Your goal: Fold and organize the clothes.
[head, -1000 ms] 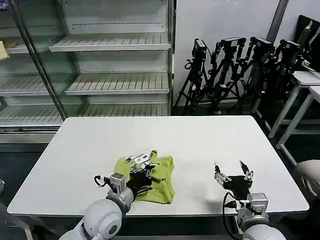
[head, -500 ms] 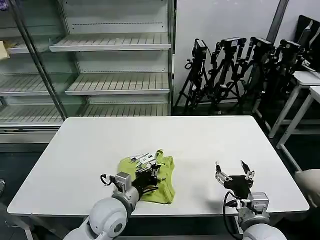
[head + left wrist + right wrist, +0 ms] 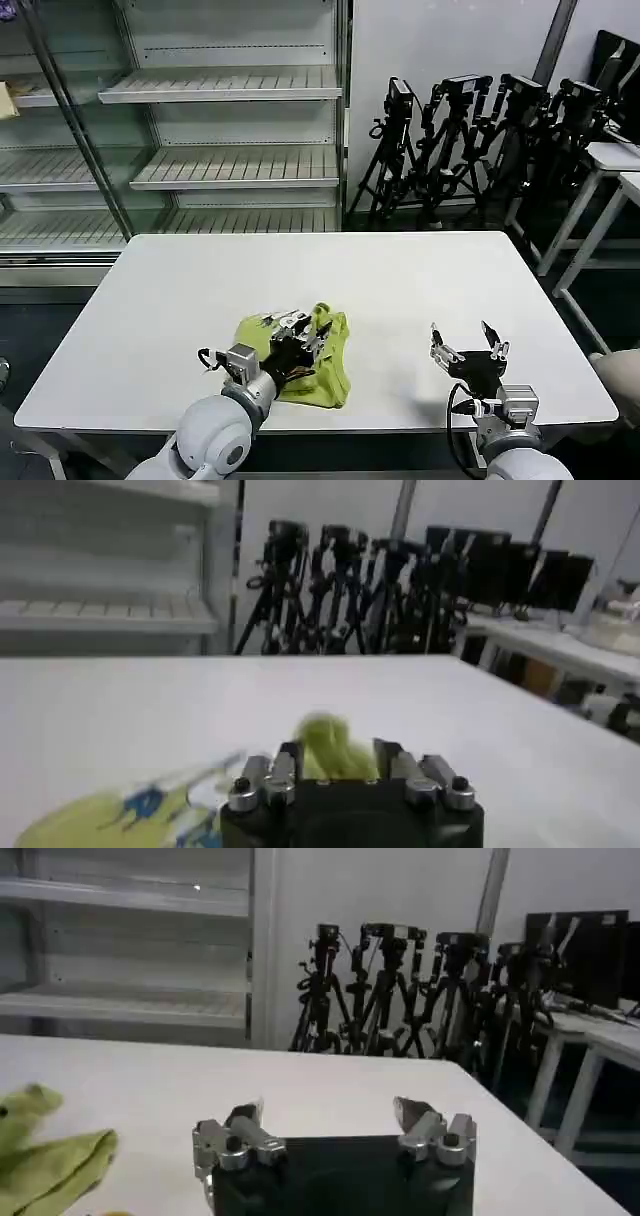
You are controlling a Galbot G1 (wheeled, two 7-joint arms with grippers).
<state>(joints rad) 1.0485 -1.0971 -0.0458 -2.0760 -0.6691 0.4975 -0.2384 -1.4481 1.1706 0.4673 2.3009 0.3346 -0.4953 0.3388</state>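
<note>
- Here, the left gripper (image 3: 300, 330) is clenched on a raised fold of the T-shirt (image 3: 325, 365), bunched near the table's (image 3: 400, 280) front edge.
- Well apart, the right gripper (image 3: 468, 345) hovers with fingers spread, empty.

Left gripper (image 3: 300, 331) seemingly clamped; right gripper (image 3: 468, 342) agape
</note>
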